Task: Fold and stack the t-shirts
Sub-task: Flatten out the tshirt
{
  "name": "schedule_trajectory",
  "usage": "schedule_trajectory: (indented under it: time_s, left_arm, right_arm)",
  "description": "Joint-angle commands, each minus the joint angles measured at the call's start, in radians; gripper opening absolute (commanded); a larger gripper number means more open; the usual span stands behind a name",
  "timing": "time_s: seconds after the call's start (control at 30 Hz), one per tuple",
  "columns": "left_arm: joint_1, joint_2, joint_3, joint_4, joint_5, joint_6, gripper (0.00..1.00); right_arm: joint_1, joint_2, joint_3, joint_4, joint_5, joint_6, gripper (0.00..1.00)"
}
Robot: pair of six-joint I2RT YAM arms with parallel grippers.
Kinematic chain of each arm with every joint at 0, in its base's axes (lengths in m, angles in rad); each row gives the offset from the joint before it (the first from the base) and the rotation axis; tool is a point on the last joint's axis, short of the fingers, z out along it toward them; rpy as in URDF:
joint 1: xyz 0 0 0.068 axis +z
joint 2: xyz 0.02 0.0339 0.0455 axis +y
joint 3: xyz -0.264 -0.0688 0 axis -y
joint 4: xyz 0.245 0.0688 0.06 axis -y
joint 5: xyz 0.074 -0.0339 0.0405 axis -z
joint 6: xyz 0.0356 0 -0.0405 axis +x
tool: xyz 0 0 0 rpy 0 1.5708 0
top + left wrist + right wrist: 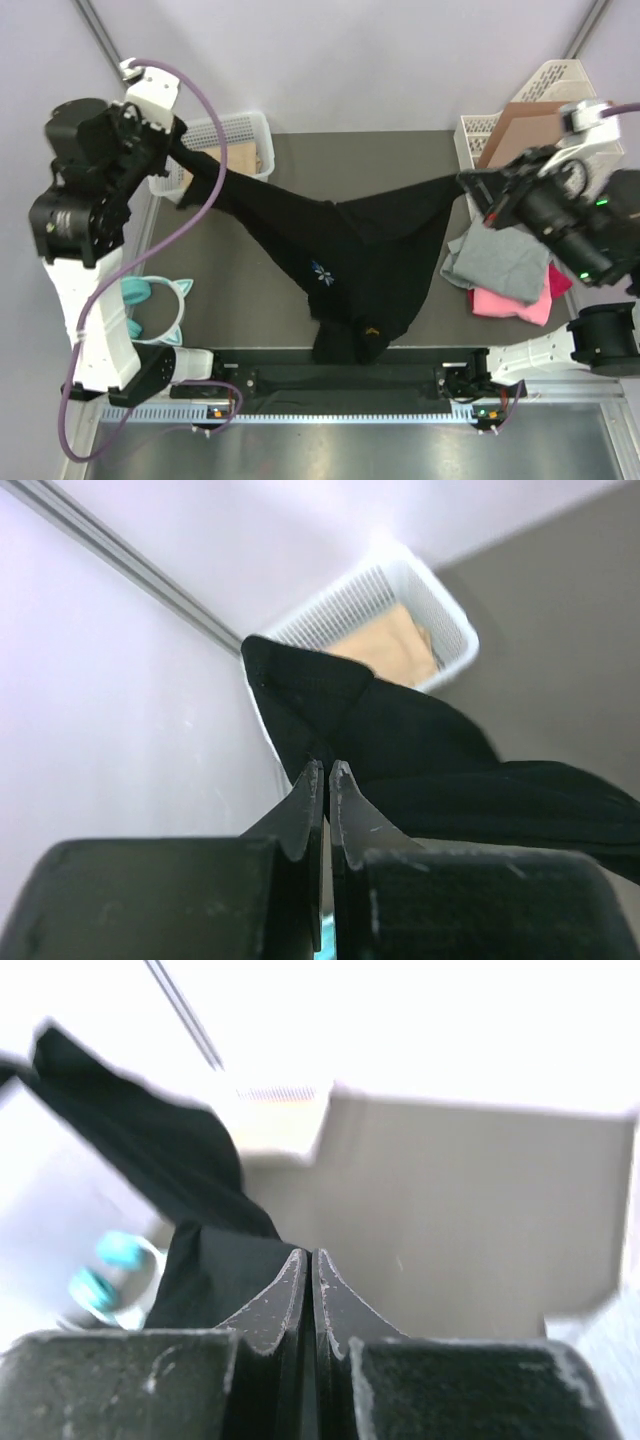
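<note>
Both hands are clamped tight on the black t-shirt (350,250): left hand (177,141) high by the white basket (240,128), right hand (468,184) opposite. The shirt sags between them, its bottom bunched at the desk's (400,150) near edge. Best to even the tension, then lay it flat. The grey t-shirt (500,262) and pink t-shirt (512,304) crowd the right side.

You'll find nothing legible anywhere; the black t-shirt (390,240) carries only a small white-and-blue logo (322,272) and a small yellow mark, wordless.
</note>
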State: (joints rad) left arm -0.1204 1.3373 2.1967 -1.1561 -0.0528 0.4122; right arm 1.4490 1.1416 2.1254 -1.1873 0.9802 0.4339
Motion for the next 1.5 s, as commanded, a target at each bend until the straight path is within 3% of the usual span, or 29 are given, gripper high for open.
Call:
schedule_trajectory:
  time_s: [0.0,0.13,0.33,0.43,0.57,0.73,0.77,0.83,0.87,0.9,1.0,1.07,1.2,1.47]
  left_arm:
    - [0.004,-0.082,0.121,-0.002,-0.021,0.02,0.0]
    - [0.004,-0.164,0.097,0.039,-0.03,0.03,0.0]
    - [0.004,-0.256,0.057,-0.031,0.039,0.048,0.04]
    - [0.004,-0.306,-0.095,-0.019,0.047,0.042,0.03]
    - [0.004,-0.36,-0.424,0.149,0.031,0.06,0.02]
    - [0.004,-0.293,-0.636,0.332,-0.021,0.095,0.0]
    - [0.004,-0.279,-0.691,0.366,-0.047,0.112,0.0]
    - [0.004,-0.228,-0.73,0.462,-0.071,0.128,0.0]
    - [0.004,-0.189,-0.748,0.484,-0.087,0.148,0.0]
    - [0.004,-0.167,-0.752,0.524,-0.11,0.154,0.0]
    - [0.005,-0.093,-0.762,0.587,-0.171,0.21,0.0]
    - [0.005,-0.04,-0.782,0.67,-0.209,0.273,0.0]
    - [0.014,0.075,-0.772,0.769,-0.271,0.341,0.0]
    - [0.038,0.36,-0.671,0.961,-0.38,0.458,0.0]
  right_arm:
    - [0.014,0.055,0.194,0.121,0.038,-0.28,0.0]
    - [0.016,0.012,0.2,0.241,0.034,-0.356,0.0]
    - [0.016,-0.075,0.093,0.285,0.072,-0.366,0.0]
    - [0.014,-0.098,0.033,0.302,0.135,-0.365,0.0]
    - [0.016,-0.126,-0.085,0.415,0.224,-0.466,0.0]
    - [-0.01,-0.108,-0.183,0.492,0.302,-0.532,0.0]
    - [-0.037,-0.105,-0.206,0.499,0.292,-0.535,0.0]
    - [-0.229,-0.089,-0.292,0.485,0.143,-0.512,0.0]
    - [-0.327,-0.071,-0.304,0.424,0.039,-0.382,0.0]
    - [-0.56,-0.028,-0.324,0.369,-0.191,-0.354,0.0]
    - [-0.825,0.015,-0.477,0.461,-0.414,-0.314,0.0]
    - [-0.898,0.036,-0.553,0.52,-0.465,-0.316,0.0]
    - [-1.045,0.18,-0.545,0.586,-0.572,-0.316,0.0]
    - [-1.073,0.464,-0.388,0.635,-0.614,-0.333,0.0]
